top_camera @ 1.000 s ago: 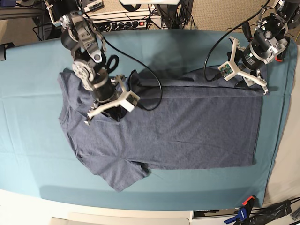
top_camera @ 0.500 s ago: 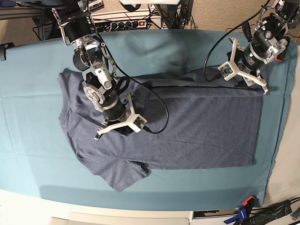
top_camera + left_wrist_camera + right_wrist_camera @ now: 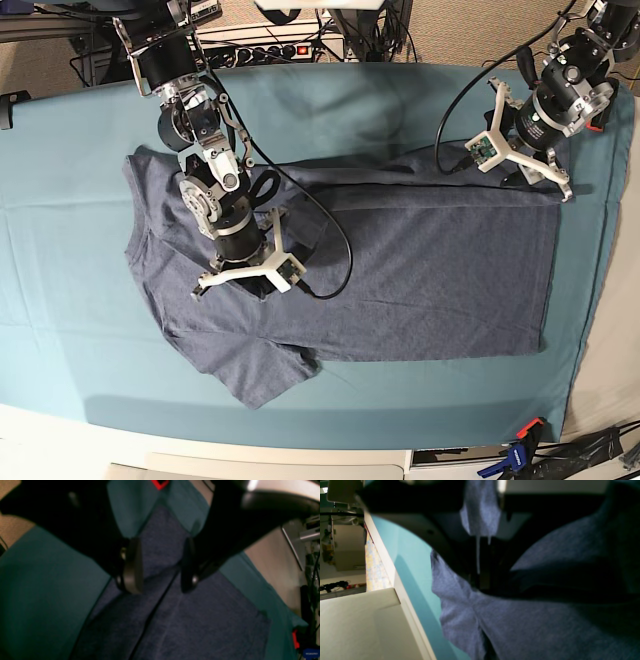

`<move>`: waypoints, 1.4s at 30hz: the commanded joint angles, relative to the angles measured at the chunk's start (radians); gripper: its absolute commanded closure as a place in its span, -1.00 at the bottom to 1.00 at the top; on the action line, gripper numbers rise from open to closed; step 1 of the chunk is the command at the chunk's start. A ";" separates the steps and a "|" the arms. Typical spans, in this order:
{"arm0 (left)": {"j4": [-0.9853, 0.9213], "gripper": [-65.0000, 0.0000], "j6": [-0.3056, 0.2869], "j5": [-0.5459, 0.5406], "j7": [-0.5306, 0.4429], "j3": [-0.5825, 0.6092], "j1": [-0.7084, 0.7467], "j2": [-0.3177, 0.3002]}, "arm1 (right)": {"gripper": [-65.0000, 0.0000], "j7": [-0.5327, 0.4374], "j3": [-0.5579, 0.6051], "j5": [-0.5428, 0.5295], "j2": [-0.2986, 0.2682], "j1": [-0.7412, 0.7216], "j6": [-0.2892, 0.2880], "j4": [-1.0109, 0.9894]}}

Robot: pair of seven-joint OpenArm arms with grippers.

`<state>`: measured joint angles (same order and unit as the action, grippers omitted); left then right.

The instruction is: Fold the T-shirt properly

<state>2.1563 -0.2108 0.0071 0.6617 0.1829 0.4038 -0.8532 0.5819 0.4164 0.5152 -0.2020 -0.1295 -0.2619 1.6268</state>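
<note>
The blue-grey T-shirt [image 3: 420, 280] lies flat on the teal table cloth [image 3: 60, 270], neck end to the left and hem to the right. My right gripper [image 3: 255, 288] sits over the shirt's left half. In the right wrist view my right gripper [image 3: 480, 580] is shut on a pinch of T-shirt [image 3: 532, 630] fabric. My left gripper [image 3: 528, 176] hovers at the shirt's far right corner. In the left wrist view my left gripper [image 3: 160, 587] stands open above a fold line in the T-shirt [image 3: 200, 620], holding nothing.
A black cable [image 3: 335, 250] from the right arm loops over the shirt. A power strip [image 3: 265, 50] and cables lie behind the table. A red and blue clamp [image 3: 518, 455] sits at the front right corner. The table's white front edge [image 3: 60, 440] runs along the bottom.
My right gripper has moved toward the table's front, dragging the pinched shirt fabric across the shirt's left half. The left arm has stayed where it was.
</note>
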 commanded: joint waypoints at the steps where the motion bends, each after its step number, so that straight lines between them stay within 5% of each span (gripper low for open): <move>1: 0.016 0.17 0.010 0.008 -0.012 -0.008 -0.005 -0.014 | 0.82 -0.009 -0.005 0.000 -0.003 -0.020 0.012 0.014; 4: 0.016 0.17 0.010 0.008 -0.012 -0.008 -0.005 -0.014 | 0.30 0.018 -0.005 0.000 -0.003 -0.020 0.034 0.014; 8: 0.016 0.17 0.010 0.008 -0.011 -0.008 -0.005 -0.014 | 0.25 0.088 -0.005 0.061 -0.003 -0.020 0.249 0.014; 10: 0.016 0.17 0.010 0.008 -0.011 -0.008 -0.005 -0.014 | 0.25 0.129 -0.005 0.108 -0.005 -0.020 0.306 0.015; 12: 0.016 0.17 0.010 0.008 -0.010 -0.008 -0.005 -0.014 | 0.25 0.173 -0.005 0.109 -0.010 -0.019 0.280 0.017; 16: 0.016 0.17 0.003 0.008 0.002 -0.008 -0.004 -0.014 | 0.25 0.258 -0.005 -0.014 -0.031 -0.003 0.079 0.054; 20: 0.016 0.17 -0.010 0.007 0.024 -0.008 -0.002 -0.014 | 0.25 0.306 -0.005 -0.094 -0.095 0.058 0.002 0.189; 22: 0.016 0.17 -0.067 0.007 0.042 -0.008 0.004 -0.014 | 0.25 0.328 -0.005 -0.132 -0.142 0.103 -0.033 0.285; 28: 0.016 0.17 -0.106 0.041 0.073 -0.008 0.074 -0.014 | 0.25 0.336 -0.005 -0.140 -0.275 0.311 -0.084 0.475; 35: 0.016 0.17 -0.101 0.162 0.076 -0.008 0.095 -0.027 | 0.18 0.335 -0.011 -0.042 -0.419 0.476 -0.077 0.500; 42: 0.016 0.00 -0.072 0.163 0.079 -0.008 0.101 -0.028 | 0.18 0.333 -0.141 -0.018 -0.520 0.643 -0.074 0.500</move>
<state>2.1563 -0.2977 0.1608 0.7475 0.1818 0.5053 -0.8646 0.9184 0.2832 0.4831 -0.7067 0.5175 -0.3454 2.1086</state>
